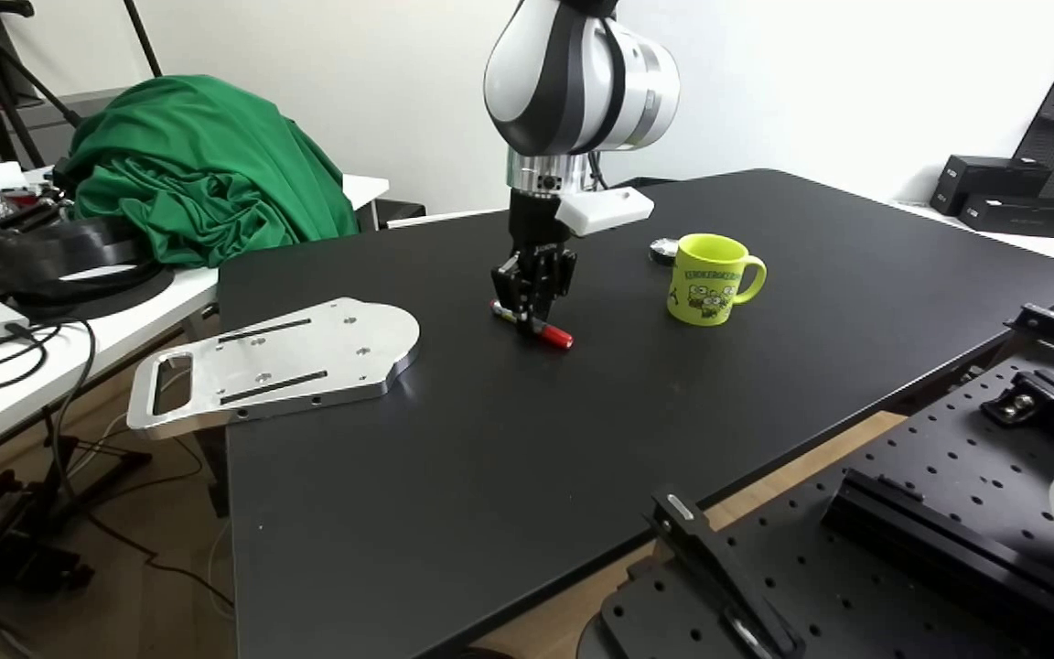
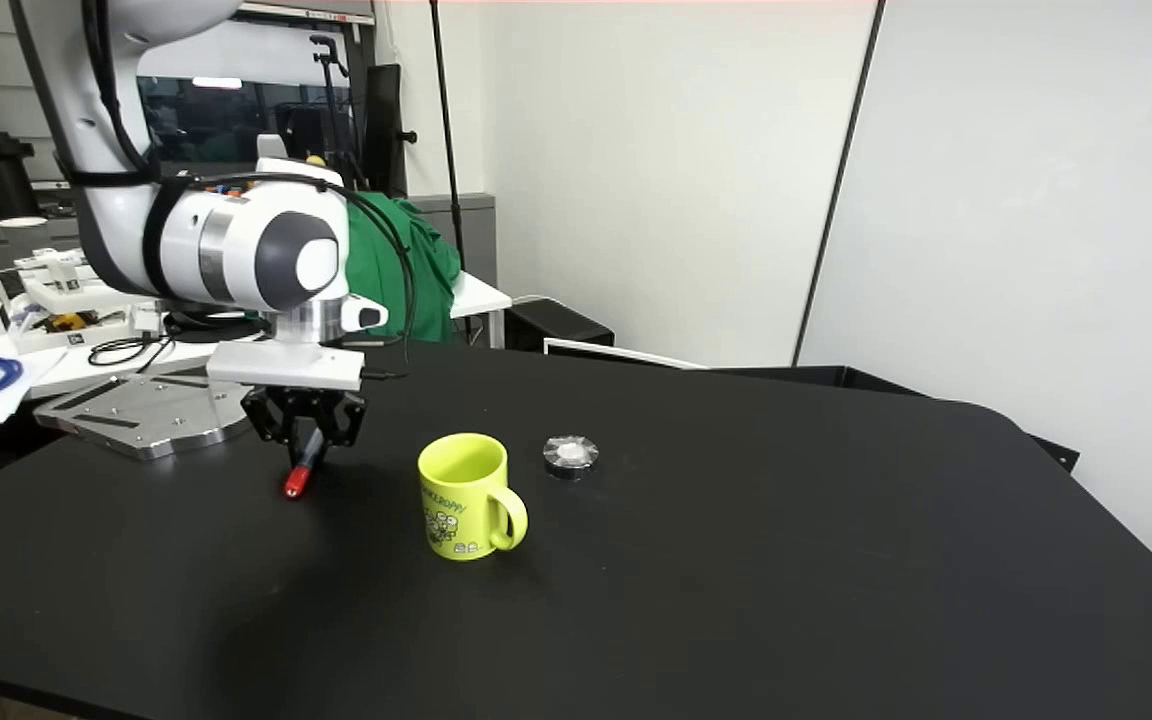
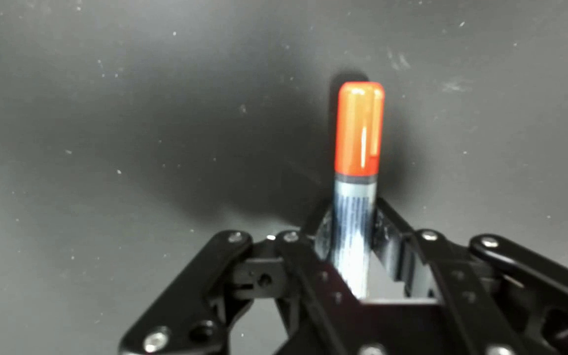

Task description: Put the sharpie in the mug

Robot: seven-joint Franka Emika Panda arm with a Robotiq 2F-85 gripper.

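The sharpie [image 3: 356,192], a slim marker with a silver, labelled body and a red cap, lies across my jaws in the wrist view. Its red cap shows in both exterior views [image 1: 553,336] [image 2: 298,482]. My gripper [image 3: 352,217] points down at table height, with a finger pad against each side of the body, just behind the cap; it shows in both exterior views [image 1: 532,316] [image 2: 310,440]. I cannot tell whether the sharpie touches the table. The lime-green mug [image 1: 708,279] stands upright, apart from the gripper, in both exterior views [image 2: 458,500]. It is out of the wrist view.
A small black and silver roll [image 1: 663,250] lies behind the mug, also visible in an exterior view [image 2: 570,456]. A flat silver metal plate [image 1: 289,357] with a handle lies at the edge of the black table [image 1: 417,522]. A green cloth [image 1: 207,174] sits on a side table.
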